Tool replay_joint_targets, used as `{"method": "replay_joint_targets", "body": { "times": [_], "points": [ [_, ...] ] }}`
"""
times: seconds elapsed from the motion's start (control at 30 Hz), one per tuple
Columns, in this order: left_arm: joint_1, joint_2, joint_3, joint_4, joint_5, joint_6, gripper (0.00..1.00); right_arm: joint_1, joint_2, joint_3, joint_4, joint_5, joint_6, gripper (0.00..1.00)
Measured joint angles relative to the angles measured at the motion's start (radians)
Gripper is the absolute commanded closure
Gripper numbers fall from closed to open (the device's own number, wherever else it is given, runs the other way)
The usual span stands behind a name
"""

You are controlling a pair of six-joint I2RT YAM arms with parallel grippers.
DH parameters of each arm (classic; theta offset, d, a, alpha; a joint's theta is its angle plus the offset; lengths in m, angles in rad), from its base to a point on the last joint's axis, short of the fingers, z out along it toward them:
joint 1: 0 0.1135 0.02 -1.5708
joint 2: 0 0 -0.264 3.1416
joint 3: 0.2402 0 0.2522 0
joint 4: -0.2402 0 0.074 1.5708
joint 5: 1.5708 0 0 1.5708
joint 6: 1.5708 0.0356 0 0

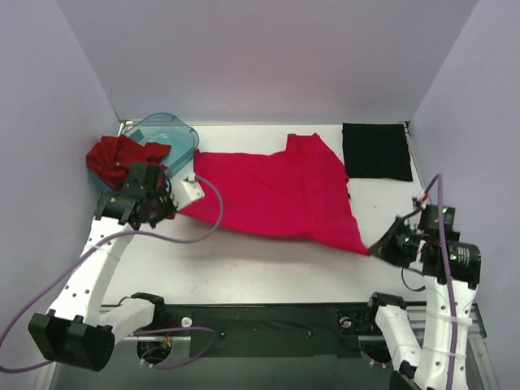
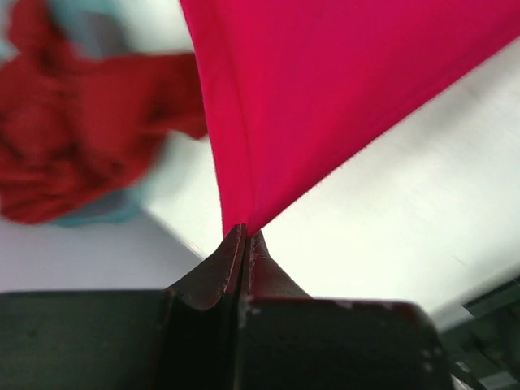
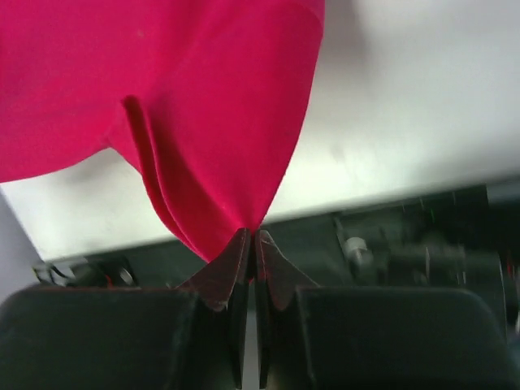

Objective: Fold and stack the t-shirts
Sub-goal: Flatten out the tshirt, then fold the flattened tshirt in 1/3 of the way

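Observation:
The crimson-pink t-shirt [image 1: 280, 193] is stretched out across the middle of the table between both grippers. My left gripper [image 1: 172, 207] is shut on its left corner; the cloth [image 2: 325, 97] runs out of the closed jaws [image 2: 244, 236]. My right gripper [image 1: 375, 246] is shut on its near right corner; the cloth [image 3: 211, 122] hangs in folds from the closed jaws [image 3: 252, 237]. The brick-red t-shirt [image 1: 114, 158] lies crumpled at the far left and shows blurred in the left wrist view [image 2: 81, 146]. The black t-shirt [image 1: 375, 152] lies flat-folded at the far right.
A translucent teal plastic tub [image 1: 166, 138] stands at the back left, with the brick-red shirt lying in it and over its rim. White walls close in the table on three sides. The dark front rail [image 1: 268, 329] with the arm bases runs along the near edge.

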Motion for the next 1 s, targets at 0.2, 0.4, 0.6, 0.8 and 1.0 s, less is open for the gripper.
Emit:
{"method": "replay_joint_targets", "body": {
  "times": [0.2,0.4,0.6,0.8,1.0],
  "points": [
    [-0.077,-0.123,-0.326,-0.183,0.042,-0.030,1.00,0.032,-0.167,-0.303,-0.216,0.049,0.008,1.00],
    [-0.098,-0.165,-0.410,-0.294,0.042,-0.047,1.00,0.061,-0.167,-0.349,-0.241,0.060,0.013,1.00],
    [-0.098,-0.103,-0.393,-0.230,0.032,-0.066,1.00,0.066,-0.016,-0.358,-0.160,0.051,0.003,1.00],
    [-0.094,0.048,-0.356,-0.058,-0.013,-0.074,1.00,0.068,0.259,-0.357,0.085,0.069,-0.032,1.00],
    [-0.089,0.144,-0.350,0.051,-0.046,-0.075,1.00,0.090,0.462,-0.285,0.240,0.084,-0.095,1.00]
  ]
}}
